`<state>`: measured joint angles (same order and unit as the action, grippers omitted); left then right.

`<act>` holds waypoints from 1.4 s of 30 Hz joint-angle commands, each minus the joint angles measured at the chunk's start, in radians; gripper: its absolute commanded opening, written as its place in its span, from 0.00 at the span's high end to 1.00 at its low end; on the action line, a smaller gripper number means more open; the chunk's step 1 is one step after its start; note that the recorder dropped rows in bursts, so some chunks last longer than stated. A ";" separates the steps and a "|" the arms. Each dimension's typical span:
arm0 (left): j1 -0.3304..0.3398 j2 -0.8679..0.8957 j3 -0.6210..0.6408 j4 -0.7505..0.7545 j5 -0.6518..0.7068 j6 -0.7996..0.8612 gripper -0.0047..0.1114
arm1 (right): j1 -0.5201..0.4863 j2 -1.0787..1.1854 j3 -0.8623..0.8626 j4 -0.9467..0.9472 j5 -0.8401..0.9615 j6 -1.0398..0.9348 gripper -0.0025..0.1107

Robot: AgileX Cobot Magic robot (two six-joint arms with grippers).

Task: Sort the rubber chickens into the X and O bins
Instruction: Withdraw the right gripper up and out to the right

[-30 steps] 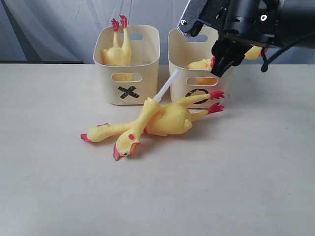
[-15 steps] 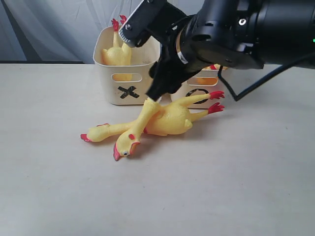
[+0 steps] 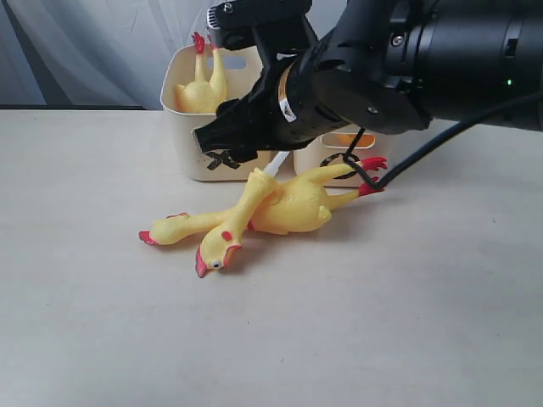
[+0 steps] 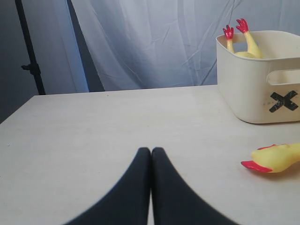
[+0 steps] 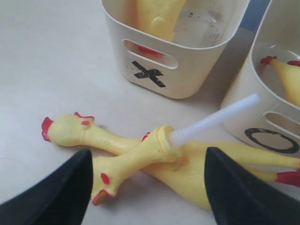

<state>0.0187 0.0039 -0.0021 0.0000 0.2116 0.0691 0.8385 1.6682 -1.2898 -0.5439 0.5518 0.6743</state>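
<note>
Your right gripper (image 5: 147, 150) hung with fingers (image 5: 56, 192) spread wide, nothing held. Two chickens lay crossed on the worktop (image 5: 47, 56), and the crossing sat between the fingertips, just beyond them. Top chicken (image 5: 133, 161) ran slantwise to the gap, its white tube (image 5: 215, 117) pointing at the O bin (image 5: 248, 117). Lower chicken (image 5: 187, 173) ran nearly finger to finger, so pinching across a neck likely needed a wrist turn. X bin (image 5: 187, 79) stood past the chickens. Left gripper (image 4: 151, 151) had its fingers pressed together and empty, with the chickens well off to its side. Right arm was nearer.
</note>
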 commanded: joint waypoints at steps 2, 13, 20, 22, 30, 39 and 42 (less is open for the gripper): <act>0.000 -0.004 0.002 0.000 -0.009 -0.005 0.96 | 0.000 0.000 -0.003 0.024 0.037 -0.051 0.41; 0.000 -0.004 0.002 0.000 -0.009 -0.005 0.96 | 0.000 -0.002 -0.003 0.100 0.083 -0.205 0.41; 0.000 -0.004 0.002 -0.181 -0.106 -0.069 0.96 | 0.000 -0.077 -0.001 0.109 0.126 -0.298 0.50; 0.000 -0.004 0.002 -0.309 -0.176 -0.093 0.96 | 0.000 -0.111 -0.001 0.109 0.137 -0.310 0.50; 0.000 -0.004 0.002 -0.521 -0.425 -0.173 0.96 | 0.000 -0.261 -0.001 0.080 0.287 -0.317 0.50; -0.002 0.001 -0.136 -0.454 -0.086 -0.217 0.90 | 0.000 -0.483 -0.001 0.048 0.374 -0.317 0.50; -0.002 0.034 -0.191 -0.474 -0.043 -0.204 0.77 | 0.000 -0.578 -0.001 0.048 0.403 -0.315 0.50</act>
<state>0.0187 0.0124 -0.1432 -0.4666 0.1167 -0.1414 0.8385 1.1709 -1.2898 -0.4872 0.9238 0.3625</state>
